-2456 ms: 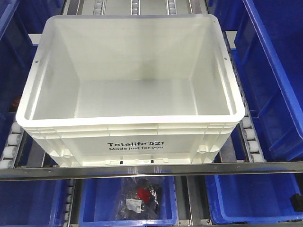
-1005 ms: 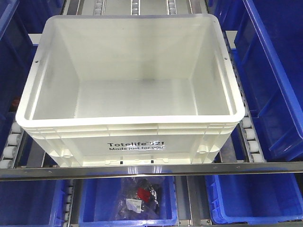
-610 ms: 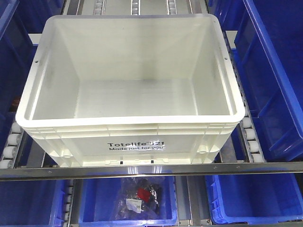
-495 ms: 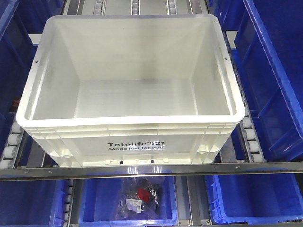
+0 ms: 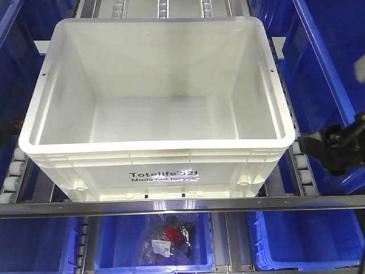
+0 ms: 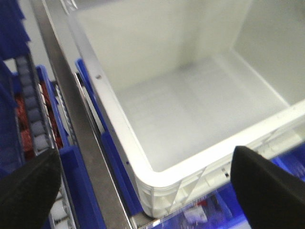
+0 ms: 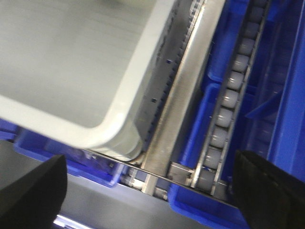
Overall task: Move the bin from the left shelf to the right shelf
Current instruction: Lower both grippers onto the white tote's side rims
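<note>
The white bin [image 5: 159, 108] stands empty on the roller shelf, its printed front wall facing me. In the front view my right gripper [image 5: 337, 147] hangs just off the bin's right front corner, not touching it. The right wrist view shows that gripper [image 7: 152, 193] open, fingers [image 7: 33, 193] wide apart, above the bin's corner [image 7: 114, 129] and a metal rail. My left gripper [image 6: 143, 191] is open too, with the bin's left front corner [image 6: 162, 186] between and below its fingers [image 6: 267, 191]. A dark tip [image 5: 5, 130] shows at the front view's left edge.
Blue bins flank the white one on the right [image 5: 331, 85] and left [image 5: 14, 57]. A metal front rail [image 5: 182, 204] crosses below it, with roller tracks [image 5: 14, 171] beside it. On the lower shelf a blue bin [image 5: 114, 251] holds bagged items.
My right gripper has come into the front view at the right edge, and a dark tip has appeared at the left edge. The bin has not moved.
</note>
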You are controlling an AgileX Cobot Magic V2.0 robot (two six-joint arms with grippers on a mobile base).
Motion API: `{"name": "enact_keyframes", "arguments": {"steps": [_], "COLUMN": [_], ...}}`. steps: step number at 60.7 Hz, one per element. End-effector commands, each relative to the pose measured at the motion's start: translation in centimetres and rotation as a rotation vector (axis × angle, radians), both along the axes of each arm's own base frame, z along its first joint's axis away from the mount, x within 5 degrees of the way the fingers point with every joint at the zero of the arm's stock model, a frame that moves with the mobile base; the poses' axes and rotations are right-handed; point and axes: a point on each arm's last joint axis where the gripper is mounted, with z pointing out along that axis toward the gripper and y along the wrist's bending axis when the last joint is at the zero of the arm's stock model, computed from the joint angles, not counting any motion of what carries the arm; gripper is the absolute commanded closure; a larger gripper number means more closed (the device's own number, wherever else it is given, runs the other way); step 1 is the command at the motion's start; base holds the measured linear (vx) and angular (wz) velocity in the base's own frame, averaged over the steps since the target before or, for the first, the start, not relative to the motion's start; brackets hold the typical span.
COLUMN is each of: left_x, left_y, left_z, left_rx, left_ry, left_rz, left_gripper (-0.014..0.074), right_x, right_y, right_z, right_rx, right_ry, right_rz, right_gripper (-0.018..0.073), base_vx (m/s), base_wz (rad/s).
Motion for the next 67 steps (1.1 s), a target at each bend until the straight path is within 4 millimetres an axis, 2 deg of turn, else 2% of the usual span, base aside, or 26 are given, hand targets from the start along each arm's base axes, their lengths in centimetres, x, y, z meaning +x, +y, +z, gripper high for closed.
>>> {"name": "enact_keyframes", "arguments": {"steps": [1, 15, 24, 32, 46, 57, 67], "left_x": [2.0, 8.8, 12.4, 14.8, 17.6, 18.7, 18.8], "left_y": [-0.3, -0.8, -1.9, -2.5, -3.2, -3.3, -3.3], "left_z": [1.3, 0.9, 0.5, -0.1, -1.7, -3.0, -3.1], "left_rx": [-0.003, 0.041, 0.045, 0.015, 0.005, 0.038, 0.038], "left_ry": [-0.032, 0.178, 0.261, 0.313, 0.363, 0.389, 0.388], "left_rz": [0.057, 0.268, 0.296, 0.344, 0.397, 0.412, 0.414], "left_gripper": [-0.0061, -0.0051, -0.0048, -0.0036, -0.0011, -0.0001, 0.0005], "right_x": [1.6, 6.3, 9.2, 11.7, 14.8, 15.9, 16.3], "right_y": [0.5, 2.3, 3.5, 4.6, 6.1, 6.7, 6.8], "right_z": [1.5, 1.7, 2.0, 1.6, 0.9, 0.3, -0.5], "right_rx": [-0.043, -0.043, -0.017, -0.032, -0.035, -0.042, -0.053], "right_ry": [-0.087, -0.025, 0.005, 0.054, 0.121, 0.158, 0.188], "right_rz": [-0.069, -0.174, -0.221, -0.244, -0.263, -0.270, -0.283], "right_gripper": [-0.0099, -0.0089, -0.0085, -0.0077, -0.0052, -0.0001, 0.0034], "base_vx": [0.00, 0.00, 0.00, 0.00, 0.00, 0.00, 0.00], "base_wz": [0.00, 0.00, 0.00, 0.00, 0.00, 0.00, 0.00]}}
